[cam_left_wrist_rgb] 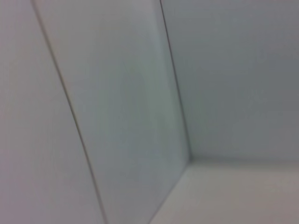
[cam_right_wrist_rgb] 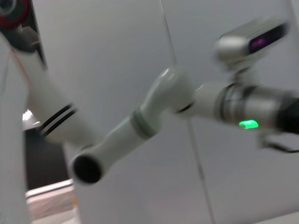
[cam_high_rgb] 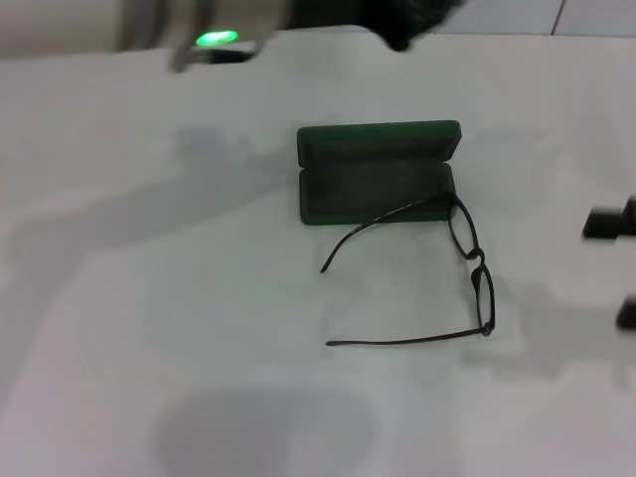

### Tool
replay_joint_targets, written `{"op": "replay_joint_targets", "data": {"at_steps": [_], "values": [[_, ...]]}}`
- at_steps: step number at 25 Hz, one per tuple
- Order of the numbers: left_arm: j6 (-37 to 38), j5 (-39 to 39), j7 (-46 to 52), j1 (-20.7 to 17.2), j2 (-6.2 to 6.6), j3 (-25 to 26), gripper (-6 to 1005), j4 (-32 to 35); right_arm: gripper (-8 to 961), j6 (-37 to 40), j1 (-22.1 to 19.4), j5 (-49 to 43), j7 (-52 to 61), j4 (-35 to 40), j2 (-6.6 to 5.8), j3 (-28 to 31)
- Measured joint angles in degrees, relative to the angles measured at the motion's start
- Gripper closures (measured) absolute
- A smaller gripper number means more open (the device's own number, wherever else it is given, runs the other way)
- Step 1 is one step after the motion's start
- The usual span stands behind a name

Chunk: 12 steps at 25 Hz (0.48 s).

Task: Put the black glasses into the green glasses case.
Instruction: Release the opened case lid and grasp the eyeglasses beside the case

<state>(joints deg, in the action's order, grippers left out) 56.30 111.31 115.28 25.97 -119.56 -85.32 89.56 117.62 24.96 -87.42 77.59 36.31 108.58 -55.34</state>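
The green glasses case (cam_high_rgb: pixel 376 187) lies open in the middle of the white table, its lid standing up at the far side. The black glasses (cam_high_rgb: pixel 478 261) lie unfolded just in front and to the right of it. Their lenses face right, and one temple arm rests across the case's front right corner. My left arm reaches across the top of the head view, and its dark gripper (cam_high_rgb: pixel 399 32) is high above the far edge, behind the case. My right gripper (cam_high_rgb: pixel 616 266) shows as two dark fingertips set apart at the right edge, to the right of the glasses and empty.
The white table (cam_high_rgb: pixel 149 328) carries only shadows besides these things. The right wrist view shows my left arm (cam_right_wrist_rgb: pixel 159 107) with its green light in front of a white panelled wall. The left wrist view shows only wall panels (cam_left_wrist_rgb: pixel 131 116) and a corner of the table.
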Motion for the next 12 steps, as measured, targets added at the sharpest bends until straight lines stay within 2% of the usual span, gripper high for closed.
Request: {"op": "replay_joint_targets", "data": {"at_steps": [3,5,9,11,12], "values": [[7.62,-12.66,-9.29,-5.72,0.02,6.66,646,-1.96,116,-3.36,-0.74,-0.74,7.01,3.22,0.04,2.87],[16.51,-20.68,-17.06,-8.47,0.04,12.37,732,-6.37,116,-7.06,-1.22,-3.52,12.45,8.61,0.55,3.39],[31.66,-29.19,-27.77,-9.72,0.11,21.91,900,-17.34,115,-14.03,0.19,-12.92,23.72,20.48,2.53,3.24],[37.26,-30.95,-30.56,-9.35,0.19,26.33,975,-23.7,119,-16.28,3.13,-16.83,29.76,24.72,3.3,2.6],[39.24,-31.3,-31.75,-9.09,0.27,28.16,975,-26.35,124,-16.87,4.5,-18.84,32.54,25.99,3.44,2.25]]}}
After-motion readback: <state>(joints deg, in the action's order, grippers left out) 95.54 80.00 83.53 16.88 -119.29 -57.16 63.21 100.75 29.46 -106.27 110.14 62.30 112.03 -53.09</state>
